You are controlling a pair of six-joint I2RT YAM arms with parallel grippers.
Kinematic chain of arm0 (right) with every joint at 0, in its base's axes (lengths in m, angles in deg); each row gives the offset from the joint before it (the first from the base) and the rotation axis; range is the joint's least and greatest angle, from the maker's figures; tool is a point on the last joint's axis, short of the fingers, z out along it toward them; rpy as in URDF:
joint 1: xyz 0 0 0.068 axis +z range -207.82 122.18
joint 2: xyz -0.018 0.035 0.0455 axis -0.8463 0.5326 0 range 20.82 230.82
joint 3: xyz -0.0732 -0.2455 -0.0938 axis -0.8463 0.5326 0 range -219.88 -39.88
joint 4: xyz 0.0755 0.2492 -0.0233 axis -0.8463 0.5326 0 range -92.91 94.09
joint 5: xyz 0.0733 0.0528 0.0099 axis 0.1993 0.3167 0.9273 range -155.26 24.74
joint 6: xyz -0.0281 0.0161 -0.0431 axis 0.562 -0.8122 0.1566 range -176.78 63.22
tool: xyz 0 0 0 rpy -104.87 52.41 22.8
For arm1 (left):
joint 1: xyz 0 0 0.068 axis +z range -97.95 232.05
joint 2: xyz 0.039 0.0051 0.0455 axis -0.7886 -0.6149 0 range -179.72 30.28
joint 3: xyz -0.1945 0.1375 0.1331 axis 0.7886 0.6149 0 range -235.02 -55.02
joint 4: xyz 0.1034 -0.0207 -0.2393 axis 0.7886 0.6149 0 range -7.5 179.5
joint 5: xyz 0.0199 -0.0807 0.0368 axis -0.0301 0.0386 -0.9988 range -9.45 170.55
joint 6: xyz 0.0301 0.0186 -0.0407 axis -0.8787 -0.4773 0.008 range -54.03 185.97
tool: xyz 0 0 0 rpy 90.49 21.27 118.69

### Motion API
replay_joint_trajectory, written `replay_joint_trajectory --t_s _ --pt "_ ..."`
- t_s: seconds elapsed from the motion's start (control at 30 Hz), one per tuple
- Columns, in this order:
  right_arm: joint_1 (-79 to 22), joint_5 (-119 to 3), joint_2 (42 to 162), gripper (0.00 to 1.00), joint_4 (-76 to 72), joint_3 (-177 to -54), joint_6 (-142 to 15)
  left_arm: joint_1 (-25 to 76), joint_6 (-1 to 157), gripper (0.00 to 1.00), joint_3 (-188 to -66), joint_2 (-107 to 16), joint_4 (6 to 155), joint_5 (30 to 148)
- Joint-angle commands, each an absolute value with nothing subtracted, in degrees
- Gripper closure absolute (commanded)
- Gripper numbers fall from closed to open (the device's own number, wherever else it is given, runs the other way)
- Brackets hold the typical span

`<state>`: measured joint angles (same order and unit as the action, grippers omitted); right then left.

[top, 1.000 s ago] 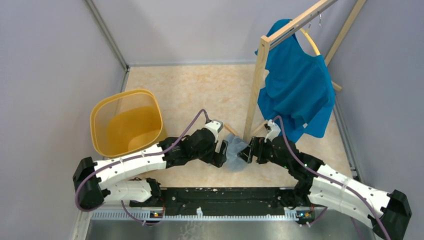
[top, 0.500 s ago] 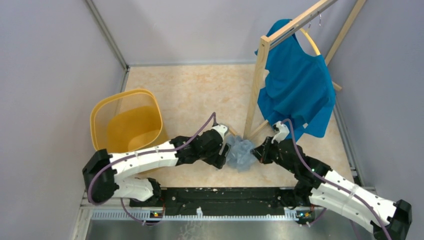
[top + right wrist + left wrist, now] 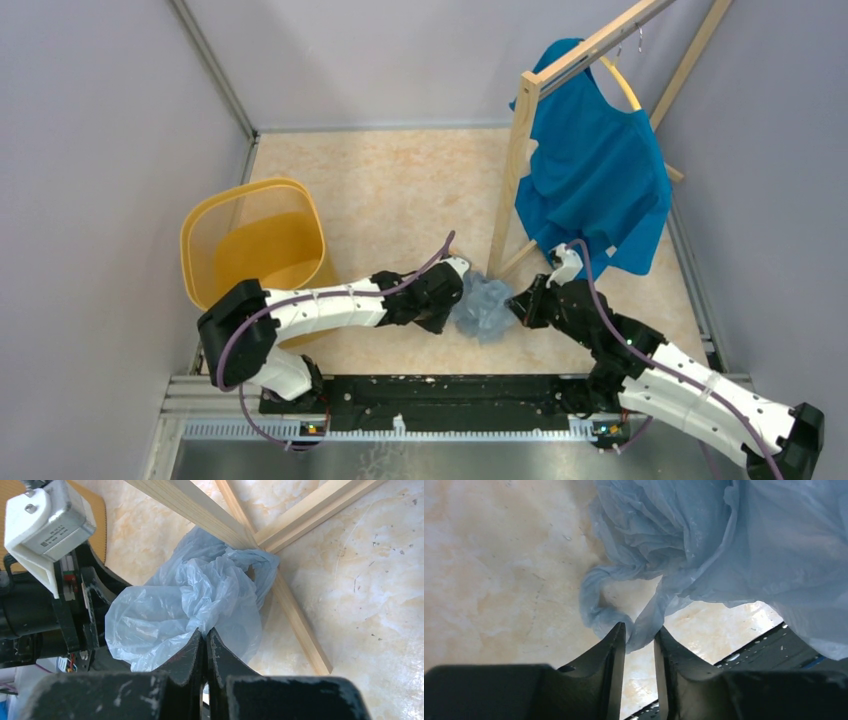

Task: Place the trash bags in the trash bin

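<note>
A crumpled pale blue trash bag lies on the floor at the foot of the wooden rack, between my two grippers. My left gripper is at its left side. In the left wrist view its jaws stand a narrow gap apart with a twisted strip of the bag between the tips. My right gripper is at the bag's right side. Its tips are pinched together on a fold of the film. The yellow-orange trash bin stands upright at the left, apart from the bag.
A wooden rack post rises just behind the bag, and its foot bars cross the floor under it. A blue shirt and a yellow clothes hanger hang on the rack. Grey walls close in on both sides.
The left arm has reached further down, and its jaws have narrowed round the bag's strip. The right gripper has shut on the bag. The bag has bunched up between them.
</note>
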<state>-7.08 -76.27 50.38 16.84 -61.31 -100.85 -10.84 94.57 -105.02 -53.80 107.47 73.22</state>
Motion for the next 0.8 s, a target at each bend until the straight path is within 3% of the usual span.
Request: replay_joint_trajectory --t_s 0.0,0.1,0.13,0.43,0.77 --pt "-7.02 -79.21 48.75 1.00 17.95 -62.27 -101.17 -10.69 92.61 0.75 -110.32 -50.87 112.57 66.64" --pt "-6.97 -82.62 47.81 1.00 21.73 -63.35 -103.20 -10.64 90.74 0.98 -114.25 -46.18 119.21 60.36" --pt "-7.01 -83.89 47.42 1.00 23.07 -63.55 -103.96 -10.65 89.89 1.00 -115.78 -44.55 121.20 57.96" --pt "-7.04 -85.26 46.51 1.00 21.33 -62.08 -104.59 -10.66 83.99 1.00 -125.17 -29.72 127.84 36.97" --pt "-7.01 -86.31 52.03 1.00 15.73 -59.04 -103.81 -10.62 74.07 1.00 -125.43 -19.32 110.66 35.77"
